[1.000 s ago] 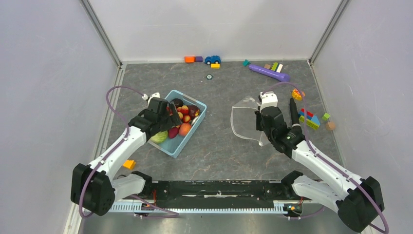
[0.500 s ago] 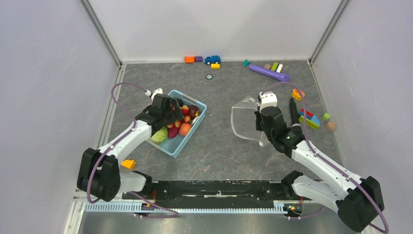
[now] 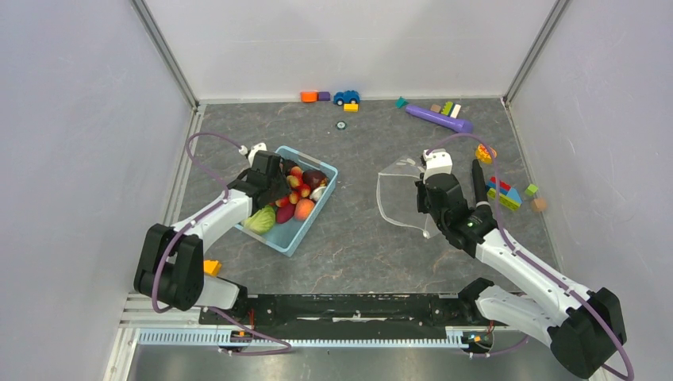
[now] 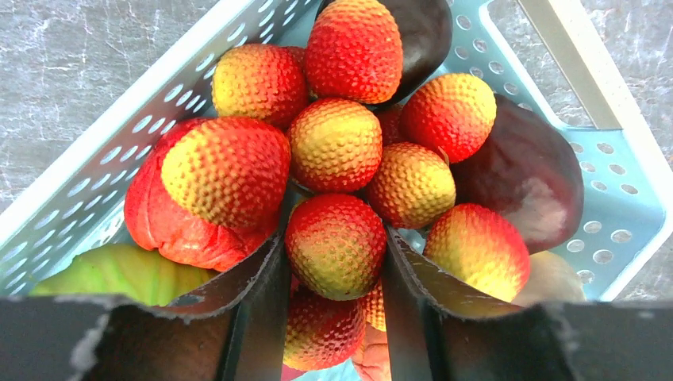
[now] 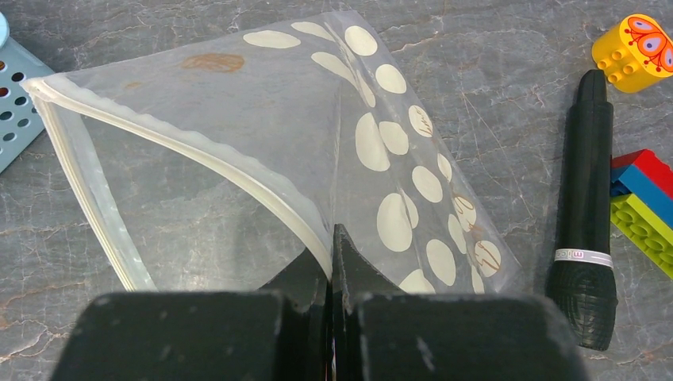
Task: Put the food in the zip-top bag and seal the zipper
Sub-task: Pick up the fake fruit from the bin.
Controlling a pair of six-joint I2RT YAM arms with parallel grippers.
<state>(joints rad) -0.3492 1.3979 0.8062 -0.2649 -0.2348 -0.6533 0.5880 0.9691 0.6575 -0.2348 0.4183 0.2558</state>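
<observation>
Nearest you, a small orange-yellow plastic block [image 3: 211, 267] lies on the grey marbled table [image 3: 357, 246], beside the left arm's base.

Further in, your left gripper [image 4: 335, 266] is down inside the light blue perforated plastic basket [image 3: 295, 238], among the toy fruits and vegetables [image 3: 300, 194] piled there. Its two black fingers [image 4: 254, 290] stand part-way in. One presses each flank of a round, pebbly-skinned red-and-yellow fruit [image 4: 335, 242], which they clasp as it sits on the heap. Around it you have more bumpy red-orange balls. Two smooth, glossy dark maroon pieces [image 4: 524, 175] lie toward the basket's far corner, and a pale green leafy piece [image 4: 103, 274] rests against its near wall. All the food you can see lies in that basket.

On your right, at much the same depth, the right gripper [image 5: 333, 262] is pinched tight on the mouth edge of the clear, thin plastic zip-top bag [image 5: 381, 143] printed with white dots. The film rises into a tent and the ridged, milky zipper strip [image 5: 198, 151] gapes. One lip runs up to the fingers and the other sits lower, toward the table. The bag lies apart from the basket.

Just right of the bag lies a black microphone-shaped stick [image 5: 587, 214] with a textured head. Beyond it are red, blue and green studded blocks [image 5: 643, 202] and a yellow studded round block [image 5: 631, 51].

Along the back wall you have a smooth purple tube [image 3: 438, 117], a blue toy car [image 3: 346, 97] and an orange block [image 3: 309, 96].
</observation>
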